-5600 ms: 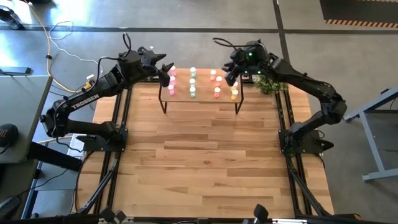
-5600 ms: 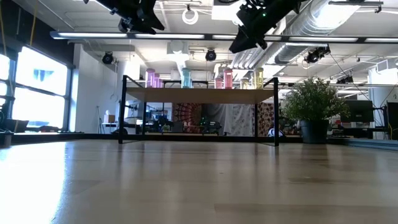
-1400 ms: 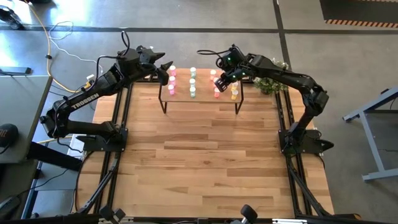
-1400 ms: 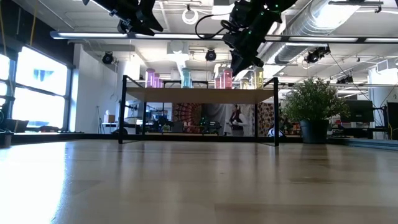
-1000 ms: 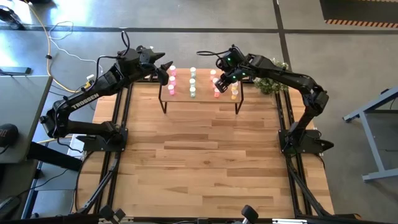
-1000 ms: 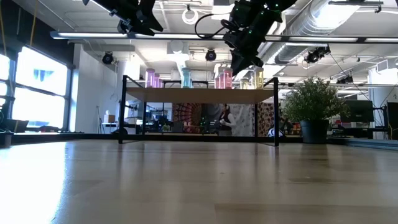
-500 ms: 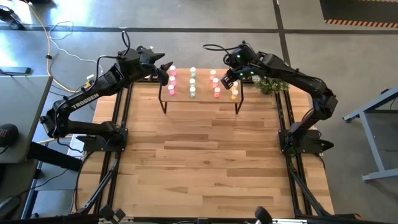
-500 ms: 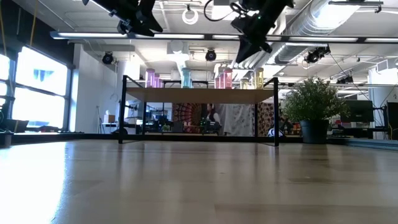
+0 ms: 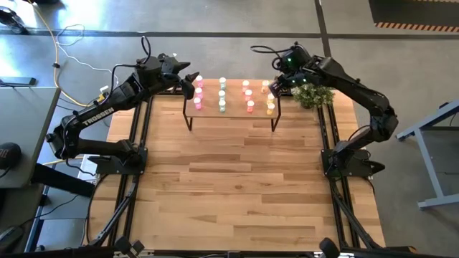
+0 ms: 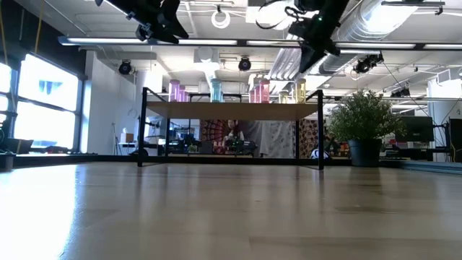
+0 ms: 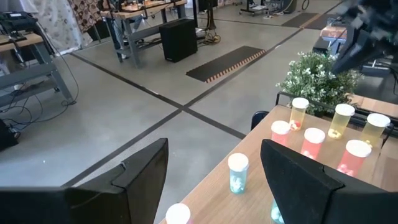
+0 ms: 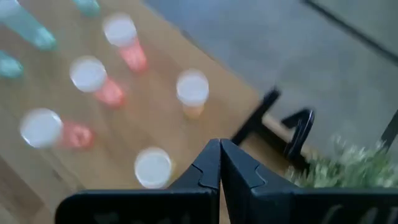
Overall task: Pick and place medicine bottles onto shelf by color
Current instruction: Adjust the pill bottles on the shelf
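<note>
Small translucent cylindrical medicine bottles [image 9: 221, 95] with pale caps are stood in colour rows on the light-wood, black-legged shelf [image 9: 231, 115] at the tabletop's far edge. The left gripper [image 9: 192, 77], jaws wide, is held over its left end; the right gripper [image 12: 219, 163], pressed closed and empty, over its right end. Yellow bottles [image 11: 339, 121] are made out best in the left wrist view.

The shelf [image 9: 231, 100] stands at the far edge of the table [image 9: 237, 179], midway across; the medicine bottles [image 9: 221, 94] stand on it in short columns running near to far, side by side from left to right. A potted plant [image 9: 313, 95] sits just right of the shelf; the left gripper [image 9: 191, 75] hangs beside the shelf's left end, the right gripper [image 9: 275, 86] above its right end.
</note>
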{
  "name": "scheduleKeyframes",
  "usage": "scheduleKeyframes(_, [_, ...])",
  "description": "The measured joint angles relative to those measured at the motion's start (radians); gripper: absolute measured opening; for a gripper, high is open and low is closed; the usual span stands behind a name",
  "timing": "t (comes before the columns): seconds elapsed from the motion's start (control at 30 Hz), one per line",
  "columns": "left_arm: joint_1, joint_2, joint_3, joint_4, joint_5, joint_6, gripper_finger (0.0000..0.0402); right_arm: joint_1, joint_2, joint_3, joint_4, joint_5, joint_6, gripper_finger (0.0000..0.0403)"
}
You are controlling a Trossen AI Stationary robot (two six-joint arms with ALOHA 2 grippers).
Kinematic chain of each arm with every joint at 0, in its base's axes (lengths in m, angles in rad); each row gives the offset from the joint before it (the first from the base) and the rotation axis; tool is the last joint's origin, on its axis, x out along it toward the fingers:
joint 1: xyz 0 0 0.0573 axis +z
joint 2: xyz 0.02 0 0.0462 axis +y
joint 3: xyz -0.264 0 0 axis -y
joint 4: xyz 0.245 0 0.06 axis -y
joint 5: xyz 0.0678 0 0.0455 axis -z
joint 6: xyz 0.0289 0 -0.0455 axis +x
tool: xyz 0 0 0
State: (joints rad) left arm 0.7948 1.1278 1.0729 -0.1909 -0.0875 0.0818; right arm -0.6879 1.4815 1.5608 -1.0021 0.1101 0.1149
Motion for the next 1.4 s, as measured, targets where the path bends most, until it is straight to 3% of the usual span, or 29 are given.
scheduleKeyframes(0.17, [0.0, 0.0, 0.0, 0.001, -0.002, 0.0, 0.0245, -0.033, -0.066, -0.15, 0.047, -0.056, 0.035, 0.0])
scheduleKeyframes(0.37, [0.001, 0.0, 0.0, 0.001, -0.002, 0.0, 0.0245, -0.074, -0.128, -0.202, 0.041, -0.187, 0.001, 0.0])
scheduleKeyframes(0.53, [0.001, 0.0, 0.0, 0.001, -0.002, 0.0, 0.0245, -0.129, -0.135, -0.202, 0.036, -0.377, -0.118, 0.0])
scheduleKeyframes(0.83, [0.001, 0.0, 0.0, 0.001, -0.002, 0.0, 0.0245, -0.183, -0.097, -0.202, -0.009, -0.519, -0.387, 0.0])
scheduleKeyframes(1.07, [0.0, 0.0, 0.0, 0.001, -0.002, 0.0, 0.0245, -0.185, -0.036, -0.202, -0.03, -0.59, -0.583, 0.0])
scheduleKeyframes(1.4, [0.0, 0.0, 0.0, 0.001, -0.006, 0.0, 0.0245, -0.182, 0.012, -0.202, -0.025, -0.595, -0.685, 0.0])
